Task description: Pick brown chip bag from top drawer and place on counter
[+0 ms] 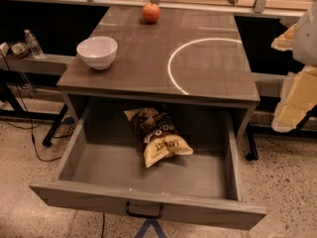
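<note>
The brown chip bag [157, 135] lies in the open top drawer [148, 206], toward the back middle, its dark brown end at the rear and its cream-yellow end with lettering toward the front. The drawer is pulled out fully, with a black handle [144, 212] on its front panel. The counter [163, 58] above it carries a thin white circle [198, 63] on its right half. My gripper [288, 71] is at the right edge of the view, beside the counter's right side and above drawer level. Its cream-yellow fingers [297, 95] stand apart and hold nothing.
A white bowl [97, 51] sits on the counter's left side and a red apple [151, 12] at its back edge. A water bottle [33, 43] stands on a low shelf at the left. Cables and black frame legs lie on the floor to the left.
</note>
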You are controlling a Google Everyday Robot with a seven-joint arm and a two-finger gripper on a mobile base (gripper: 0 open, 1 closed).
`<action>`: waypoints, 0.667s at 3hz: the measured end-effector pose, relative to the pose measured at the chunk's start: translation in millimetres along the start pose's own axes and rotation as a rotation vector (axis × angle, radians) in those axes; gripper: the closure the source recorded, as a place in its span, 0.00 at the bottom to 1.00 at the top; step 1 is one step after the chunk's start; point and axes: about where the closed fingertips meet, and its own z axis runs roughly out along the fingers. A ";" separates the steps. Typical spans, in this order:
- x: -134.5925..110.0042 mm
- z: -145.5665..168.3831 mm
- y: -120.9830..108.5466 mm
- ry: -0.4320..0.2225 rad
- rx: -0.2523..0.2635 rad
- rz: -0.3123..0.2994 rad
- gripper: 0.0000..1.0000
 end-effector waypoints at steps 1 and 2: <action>0.0 0.0 0.0 0.000 0.000 0.000 0.00; 5.1 11.5 5.3 -0.013 -0.007 0.042 0.00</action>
